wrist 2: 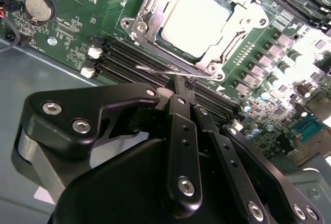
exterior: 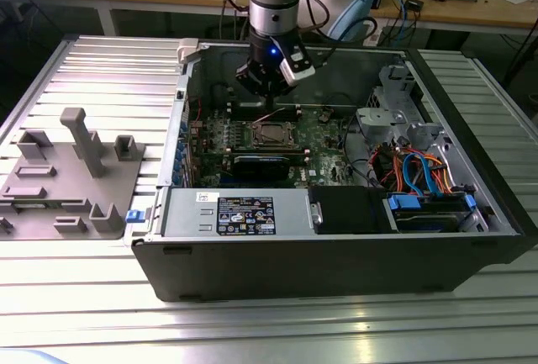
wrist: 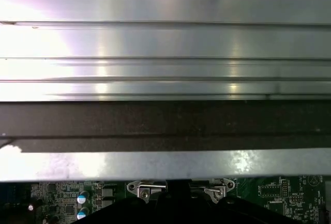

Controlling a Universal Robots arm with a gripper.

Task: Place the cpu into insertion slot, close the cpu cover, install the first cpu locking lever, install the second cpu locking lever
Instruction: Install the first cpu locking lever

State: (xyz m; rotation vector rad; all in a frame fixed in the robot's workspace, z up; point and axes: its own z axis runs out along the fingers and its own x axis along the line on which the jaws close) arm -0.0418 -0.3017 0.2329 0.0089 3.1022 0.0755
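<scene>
**CPU seated under its cover; hand at a lever wire**

Nearest the lens in the second wrist view is the black linkage of the hand. Its two fingers are drawn together with no gap visible between the tips. The tips meet a thin wire locking lever. Whether they clamp the wire or only press against it cannot be told.

Just beyond the tips, the cpu lies flat in the insertion slot. The cpu cover is folded down around it, and the chip's dull face shows through the cover's window. The lever's hooked free end lies over the black memory slots on the green motherboard. It does not look tucked under a catch.

In the exterior view the hand hangs inside the open computer case, over the far part of the board. The case stands on the ribbed metal desk, and a grey fixture tray sits at the exterior view's left.

Handling, as a judgement:
- **Chip:** light, rigid and easily damaged on its underside. Seated as it is, it needs no grip.
- **Cover:** a thin plate, best pushed on its frame and never through the window.
- **Lever:** probably springy steel, narrow and slick. A hold near the hooked end gives the most leverage, but the wire could slip sideways off smooth fingertips.
</scene>
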